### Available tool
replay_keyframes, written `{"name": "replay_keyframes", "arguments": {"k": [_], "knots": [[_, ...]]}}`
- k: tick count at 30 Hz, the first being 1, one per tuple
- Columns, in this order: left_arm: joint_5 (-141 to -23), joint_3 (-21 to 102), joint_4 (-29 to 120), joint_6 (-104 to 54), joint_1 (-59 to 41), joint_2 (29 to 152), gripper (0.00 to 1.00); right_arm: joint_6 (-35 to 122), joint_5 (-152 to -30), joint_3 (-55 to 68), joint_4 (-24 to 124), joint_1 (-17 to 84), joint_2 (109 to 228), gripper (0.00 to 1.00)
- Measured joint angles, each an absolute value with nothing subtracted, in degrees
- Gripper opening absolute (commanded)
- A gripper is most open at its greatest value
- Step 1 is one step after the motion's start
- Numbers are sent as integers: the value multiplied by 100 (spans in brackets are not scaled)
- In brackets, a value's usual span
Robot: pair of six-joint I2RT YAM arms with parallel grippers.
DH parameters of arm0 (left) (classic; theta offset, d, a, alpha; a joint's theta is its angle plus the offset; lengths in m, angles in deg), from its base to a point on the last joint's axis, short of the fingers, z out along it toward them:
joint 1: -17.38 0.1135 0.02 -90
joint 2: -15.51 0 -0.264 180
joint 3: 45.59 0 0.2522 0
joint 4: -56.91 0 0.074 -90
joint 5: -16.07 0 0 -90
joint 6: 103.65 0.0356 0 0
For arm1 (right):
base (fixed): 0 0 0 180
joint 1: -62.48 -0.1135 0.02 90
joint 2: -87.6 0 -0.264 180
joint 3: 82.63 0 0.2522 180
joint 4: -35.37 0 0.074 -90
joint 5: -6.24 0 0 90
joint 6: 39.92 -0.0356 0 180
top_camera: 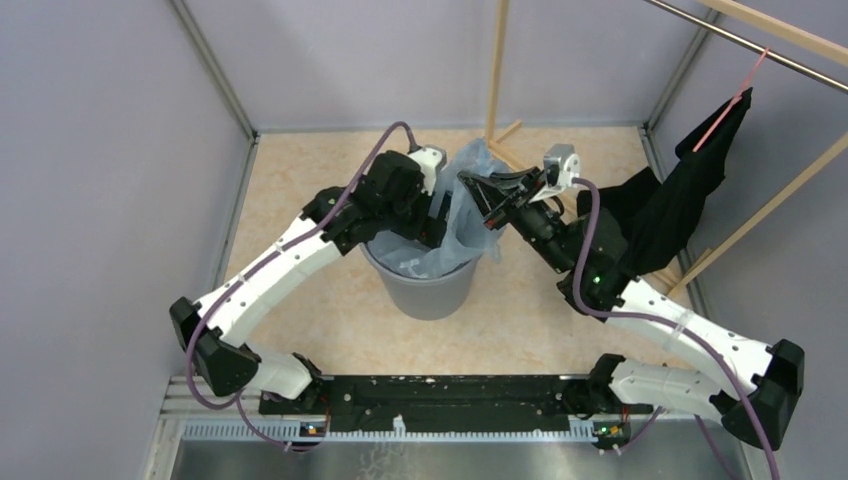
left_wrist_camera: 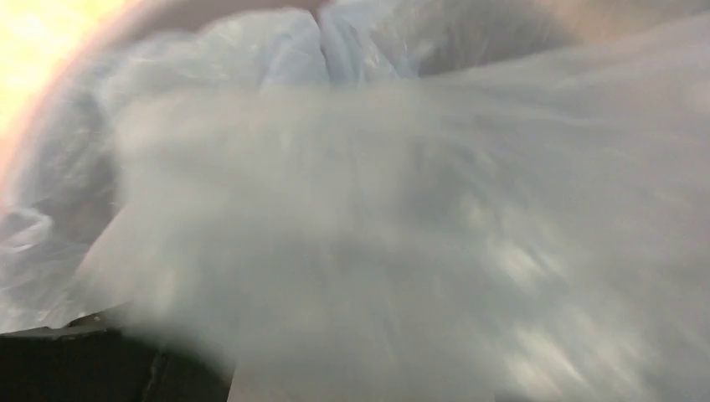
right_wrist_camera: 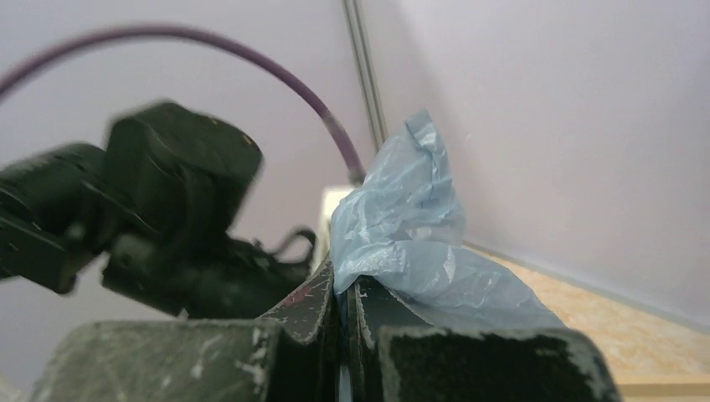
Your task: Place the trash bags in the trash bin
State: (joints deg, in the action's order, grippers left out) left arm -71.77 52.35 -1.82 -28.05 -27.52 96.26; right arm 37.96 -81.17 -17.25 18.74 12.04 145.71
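Note:
The grey trash bin stands mid-floor. A light-blue trash bag rises from its mouth, its lower part inside the bin. My right gripper is above the bin's right rim, shut on the bag's upper edge. In the right wrist view the film is pinched between the closed fingers. My left gripper reaches over the bin's left rim into the bag. The left wrist view is filled with blurred film, and the fingers are hidden.
A black garment hangs on a pink hanger from a rail at the right, beside slanted wooden poles. A wooden upright stands behind the bin. Grey walls enclose the floor on three sides.

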Motion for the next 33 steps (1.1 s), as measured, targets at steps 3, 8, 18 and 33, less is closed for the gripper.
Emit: {"name": "replay_keyframes", "arguments": {"k": [3, 8, 18, 33], "knots": [[-6937, 5884, -588, -2636, -2752, 9465, 98, 3893, -8032, -1751, 1819, 1202, 14481, 0], [-6273, 6632, -999, -2407, -2752, 8708, 98, 3960, -8012, -1754, 1826, 1202, 14554, 0], [-8159, 6175, -787, -1795, -2741, 7574, 99, 3958, -8047, -1754, 1867, 1202, 14665, 0], [-7564, 4702, 522, -2188, -2698, 8918, 47, 3952, -8128, -1754, 1867, 1202, 14665, 0]]}}
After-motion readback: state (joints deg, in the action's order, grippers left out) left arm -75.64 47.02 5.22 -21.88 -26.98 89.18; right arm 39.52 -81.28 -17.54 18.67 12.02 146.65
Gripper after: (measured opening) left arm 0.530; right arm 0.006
